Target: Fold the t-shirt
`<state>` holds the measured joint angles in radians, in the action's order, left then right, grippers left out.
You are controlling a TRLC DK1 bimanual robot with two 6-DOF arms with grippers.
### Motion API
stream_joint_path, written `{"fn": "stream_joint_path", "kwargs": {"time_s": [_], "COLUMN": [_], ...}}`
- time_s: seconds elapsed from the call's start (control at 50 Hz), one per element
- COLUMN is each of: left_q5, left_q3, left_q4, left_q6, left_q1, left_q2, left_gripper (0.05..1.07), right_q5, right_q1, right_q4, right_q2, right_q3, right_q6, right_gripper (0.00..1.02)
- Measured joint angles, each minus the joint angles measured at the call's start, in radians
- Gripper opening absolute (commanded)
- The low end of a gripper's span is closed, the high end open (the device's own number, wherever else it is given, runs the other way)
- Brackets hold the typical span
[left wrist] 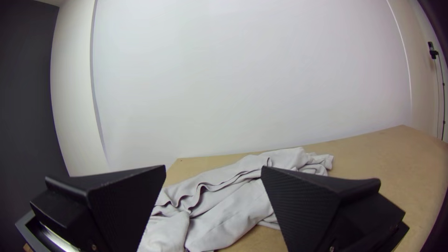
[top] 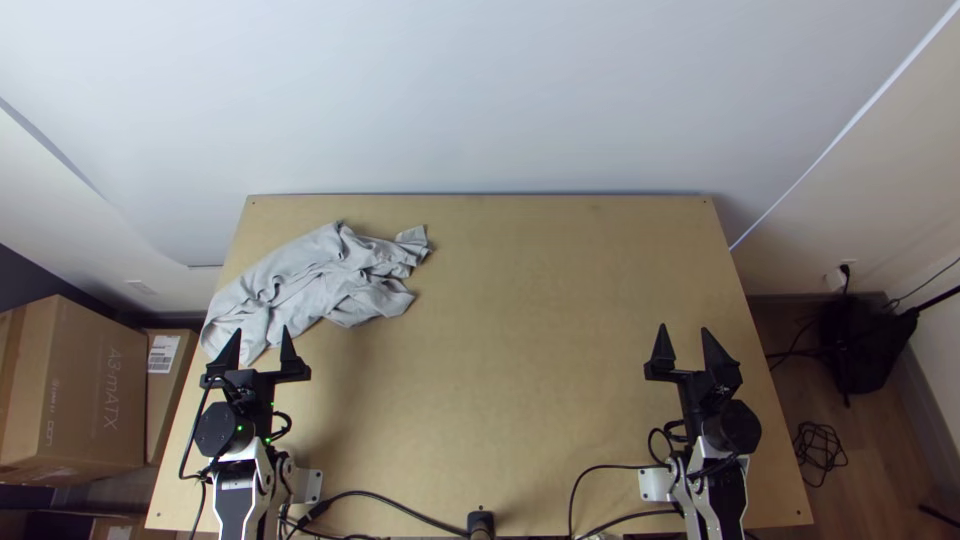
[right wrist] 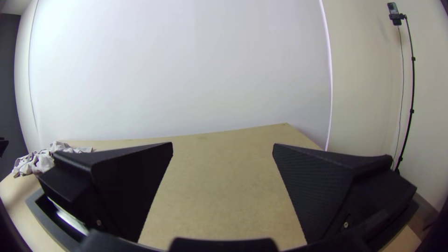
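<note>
Left gripper (top: 262,329) is released, its 2 black fingers standing well apart with no cloth pinched between them; in the top view it points up the picture at the near end of the t-shirt (top: 315,272), the finger on the picture's left overlapping the cloth's edge, though whether they touch I cannot tell. Right gripper (top: 684,328) is released too, its 2 fingers wide apart and holding nothing, over the right side of the table (top: 540,400), well apart from the cloth. Light grey and unfolded, the t-shirt lies bunched in a long, rumpled heap on the left part of the table, slanting from the left edge up toward the far side, with several ridged creases and a small flap (top: 412,238) at its far right end. Black cables (top: 400,505) run along the table's near edge. To the left of the table are cardboard boxes (top: 95,385); beyond the far edge rises a pale wall (top: 480,90). In the right wrist view, 1 thin black stand (right wrist: 412,86) rises beyond the table.
</note>
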<state>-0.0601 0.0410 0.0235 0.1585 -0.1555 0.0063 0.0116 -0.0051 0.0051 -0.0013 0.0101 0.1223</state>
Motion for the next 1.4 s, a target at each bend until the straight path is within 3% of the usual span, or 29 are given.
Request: {"fn": "stream_joint_path", "kwargs": {"time_s": [0.4, 0.9, 1.12, 1.4], "left_q5": [0.023, 0.045, 0.053, 0.053], "left_q3": [0.000, 0.000, 0.048, 0.249], "left_q4": [-0.004, -0.010, -0.126, -0.072], "left_q6": [-0.114, -0.099, -0.085, -0.042], "left_q1": [0.023, -0.096, -0.109, -0.122], "left_q2": [0.000, 0.000, 0.000, 0.176], "left_gripper": [1.03, 1.03, 1.03, 1.03], "right_q5": [0.000, -0.001, -0.004, -0.004], "right_q1": [0.002, 0.036, 0.069, 0.084], "right_q4": [0.000, -0.004, 0.038, 0.179], "right_q2": [0.000, 0.000, 0.010, 0.364], "right_q3": [0.000, 0.004, 0.055, 0.339], "right_q6": [0.000, 0.003, -0.005, -0.027], "right_gripper": [0.99, 0.99, 0.99, 0.99]}}
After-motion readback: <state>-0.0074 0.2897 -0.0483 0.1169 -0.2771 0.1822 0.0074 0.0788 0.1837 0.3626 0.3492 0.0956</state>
